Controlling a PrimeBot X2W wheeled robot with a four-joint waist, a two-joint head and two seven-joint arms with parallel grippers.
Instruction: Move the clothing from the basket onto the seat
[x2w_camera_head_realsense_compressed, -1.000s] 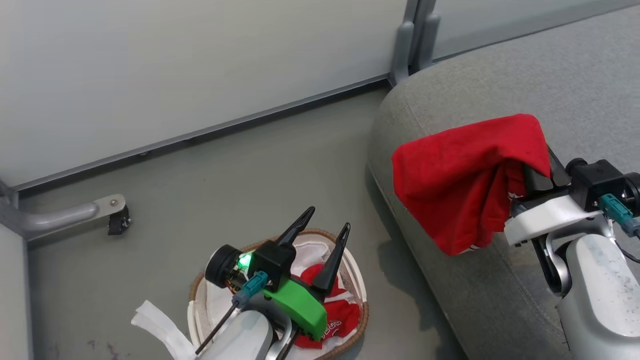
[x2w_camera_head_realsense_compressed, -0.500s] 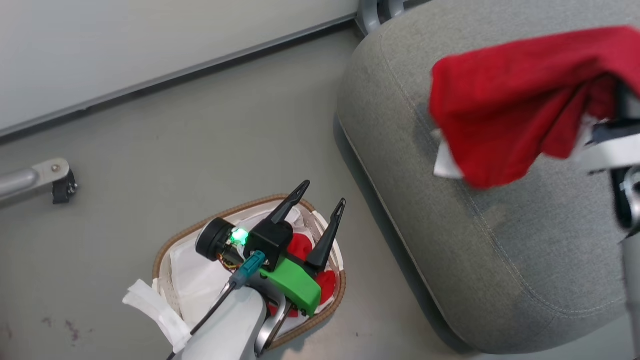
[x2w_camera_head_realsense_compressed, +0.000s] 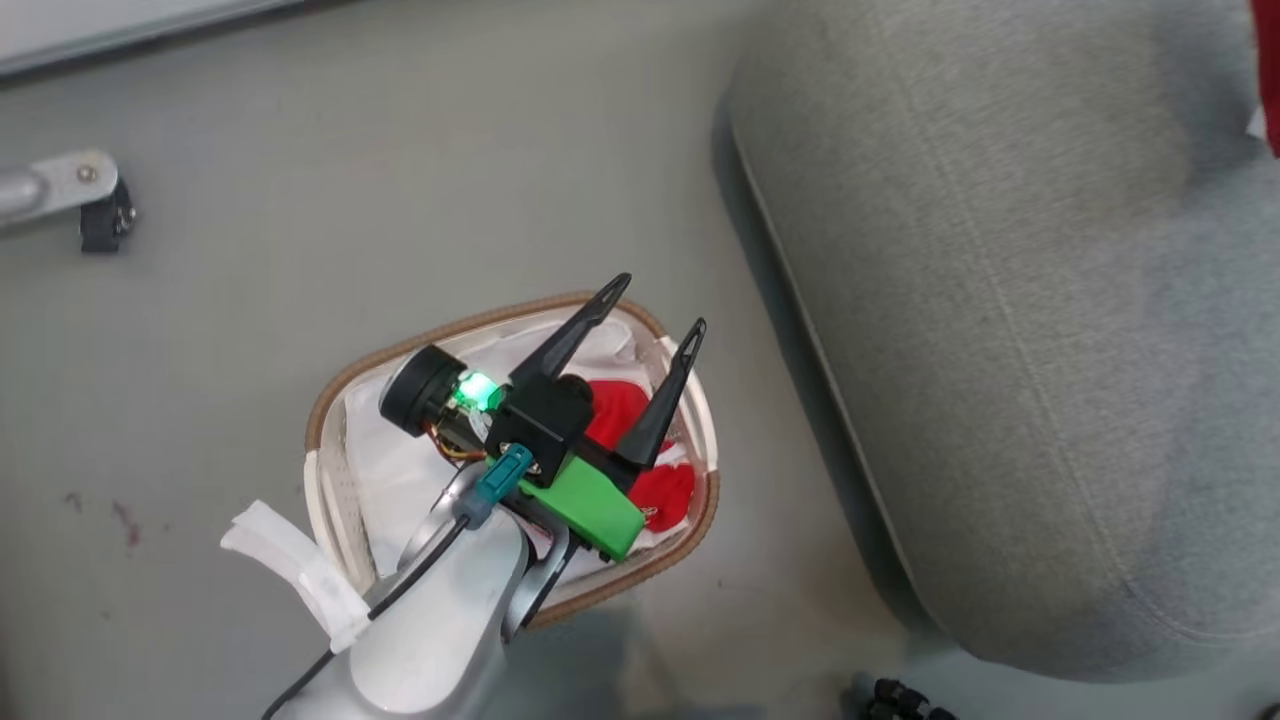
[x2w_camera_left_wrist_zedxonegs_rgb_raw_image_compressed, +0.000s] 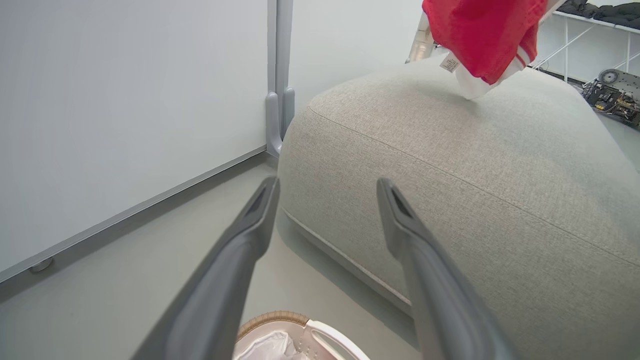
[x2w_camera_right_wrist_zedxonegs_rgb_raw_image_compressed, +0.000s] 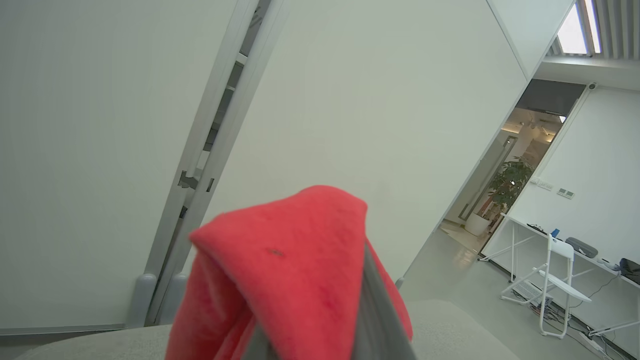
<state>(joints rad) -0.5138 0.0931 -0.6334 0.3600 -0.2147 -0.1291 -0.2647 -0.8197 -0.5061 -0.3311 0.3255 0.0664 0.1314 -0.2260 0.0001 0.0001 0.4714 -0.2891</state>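
The basket (x2w_camera_head_realsense_compressed: 322, 420) stands on the floor with its white liner and red clothing (x2w_camera_head_realsense_compressed: 612, 408) inside. Just above it hovers my left gripper (x2w_camera_head_realsense_compressed: 661, 303), open, nothing between its fingers; in the left wrist view the left gripper (x2w_camera_left_wrist_zedxonegs_rgb_raw_image_compressed: 327, 185) points toward the grey seat (x2w_camera_left_wrist_zedxonegs_rgb_raw_image_compressed: 450, 165), with the basket (x2w_camera_left_wrist_zedxonegs_rgb_raw_image_compressed: 280, 320) rim below. Another red garment (x2w_camera_left_wrist_zedxonegs_rgb_raw_image_compressed: 482, 35) with white trim hangs over the seat, its lower end close to the cushion. My right gripper (x2w_camera_right_wrist_zedxonegs_rgb_raw_image_compressed: 325, 300) is shut on this garment (x2w_camera_right_wrist_zedxonegs_rgb_raw_image_compressed: 280, 260), which drapes over its fingers (x2w_camera_right_wrist_zedxonegs_rgb_raw_image_compressed: 377, 315). The seat (x2w_camera_head_realsense_compressed: 1000, 300) lies right of the basket.
A metal foot with a dark caster (x2w_camera_head_realsense_compressed: 95, 205) sits on the floor at the far left. White partition panels (x2w_camera_left_wrist_zedxonegs_rgb_raw_image_compressed: 125, 100) rise behind the floor strip. A white chair (x2w_camera_right_wrist_zedxonegs_rgb_raw_image_compressed: 557, 280) and desks stand far off. Dark items (x2w_camera_head_realsense_compressed: 900, 698) lie near the seat's front corner.
The head camera has tilted down, so the basket sits higher in the picture. The right gripper with its red garment has slid out toward the upper right. The left gripper stays open over the basket.
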